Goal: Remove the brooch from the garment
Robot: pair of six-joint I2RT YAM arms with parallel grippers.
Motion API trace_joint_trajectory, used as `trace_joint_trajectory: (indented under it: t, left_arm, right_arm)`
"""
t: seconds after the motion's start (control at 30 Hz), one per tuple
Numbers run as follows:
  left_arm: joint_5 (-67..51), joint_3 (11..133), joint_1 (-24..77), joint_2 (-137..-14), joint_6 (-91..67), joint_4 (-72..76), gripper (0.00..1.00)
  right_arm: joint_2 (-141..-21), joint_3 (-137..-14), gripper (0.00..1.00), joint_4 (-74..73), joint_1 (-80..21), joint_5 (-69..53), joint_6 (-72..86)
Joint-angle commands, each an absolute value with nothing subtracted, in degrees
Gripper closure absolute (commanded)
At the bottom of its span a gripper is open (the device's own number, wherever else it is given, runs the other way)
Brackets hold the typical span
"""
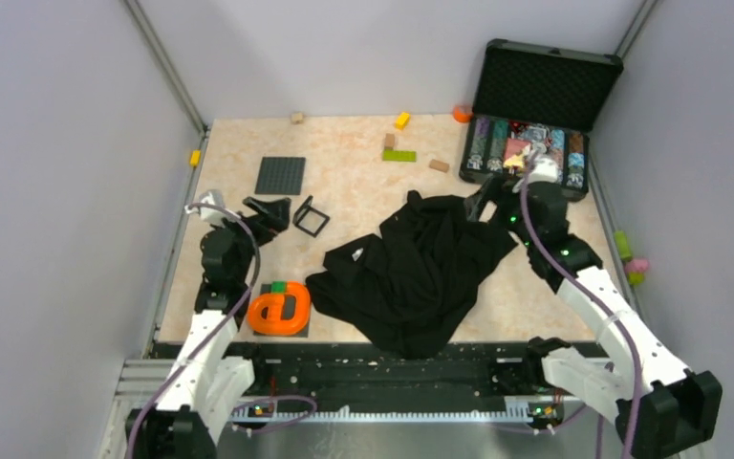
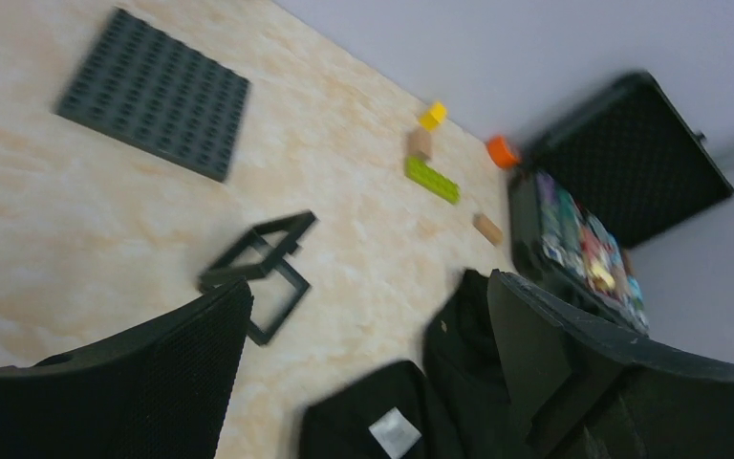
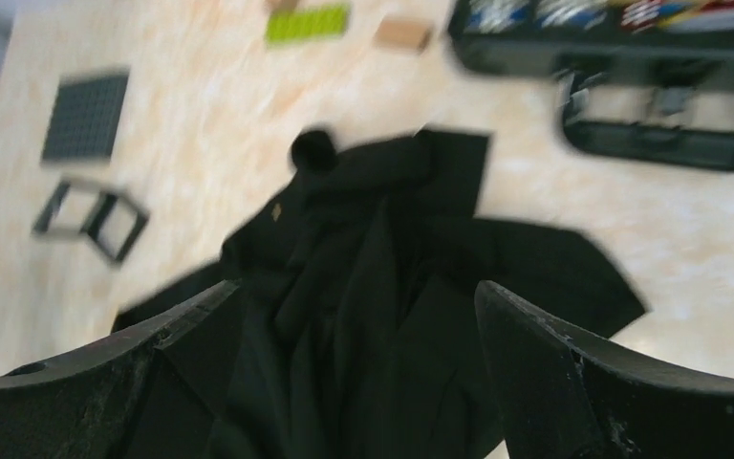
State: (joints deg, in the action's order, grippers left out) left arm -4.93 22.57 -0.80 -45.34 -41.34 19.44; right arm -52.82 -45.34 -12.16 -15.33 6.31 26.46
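Observation:
The black garment (image 1: 420, 268) lies crumpled on the middle of the table. A tiny pale spot on its upper left fold is the brooch (image 3: 276, 212), which also shows in the left wrist view (image 2: 442, 326). I cannot make it out in the top view. My left gripper (image 1: 272, 212) hovers left of the garment, open and empty (image 2: 363, 382). A white label (image 2: 395, 432) shows on the cloth below it. My right gripper (image 1: 485, 199) is at the garment's far right corner, open above the black folds (image 3: 363, 373) with nothing between its fingers.
An open black case (image 1: 547, 86) with coloured chips stands at the back right. A grey baseplate (image 1: 280, 175) and a black square frame (image 1: 311, 218) lie at the left. An orange object (image 1: 280, 311) sits at the front left. A green brick (image 1: 399, 156) and small blocks lie at the back.

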Motion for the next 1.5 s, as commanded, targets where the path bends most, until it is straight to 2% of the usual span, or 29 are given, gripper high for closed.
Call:
trace_joint_trajectory:
  t: [0.0, 0.07, 0.27, 0.53, 0.63, 0.73, 0.8, 0.87, 0.93, 1.17, 1.47]
  left_arm:
    - [-5.15, 21.15, 8.37, -40.02, -34.08, 16.76, 0.02]
    - [-6.24, 20.72, 10.73, -38.93, -30.86, 15.75, 0.02]
    - [-19.83, 16.71, 12.78, -38.99, -29.61, 19.89, 0.06]
    - [-20.07, 13.54, 16.97, -39.76, -27.39, 22.19, 0.06]
    - [-21.23, 12.96, 17.51, -40.94, -27.56, 24.20, 0.06]
    - [-22.42, 13.05, 17.82, -42.34, -27.43, 24.77, 0.08]
    - [-22.67, 13.12, 17.92, -42.34, -27.29, 24.75, 0.09]
    - [-22.66, 13.00, 18.02, -42.22, -27.25, 24.79, 0.09]
    - [-22.86, 12.92, 18.15, -42.53, -27.25, 25.15, 0.09]
    - [-23.76, 13.97, 19.16, -46.62, -26.86, 26.06, 0.10]
    - [-18.01, 15.72, 21.59, -49.86, -24.17, 25.42, 0.10]
  right_arm:
    - [-56.80, -50.30, 0.08, -22.95, -25.89, 4.43, 23.06]
    - [-58.26, -50.62, 0.09, -25.63, -28.52, 2.75, 23.01]
    - [-59.92, -44.77, 0.14, -25.58, -35.28, 0.38, 27.58]
    - [-62.70, -37.14, 0.17, -20.80, -44.95, 1.18, 35.75]
    - [-66.13, -36.93, 0.25, -19.00, -46.64, 0.63, 37.13]
    - [-67.47, -37.18, 0.43, -16.70, -46.77, -1.01, 37.68]
    - [-67.41, -38.39, 0.68, -16.08, -46.76, -0.30, 37.66]
    - [-67.86, -41.13, 1.00, -17.28, -46.64, 4.44, 37.55]
    - [-69.44, -45.32, 1.00, -17.48, -45.52, 6.54, 36.18]
    - [-79.41, -59.19, 1.00, -12.31, -35.82, 0.81, 32.16]
    - [-100.14, -79.44, 1.00, -10.58, -33.05, -3.95, 29.33]
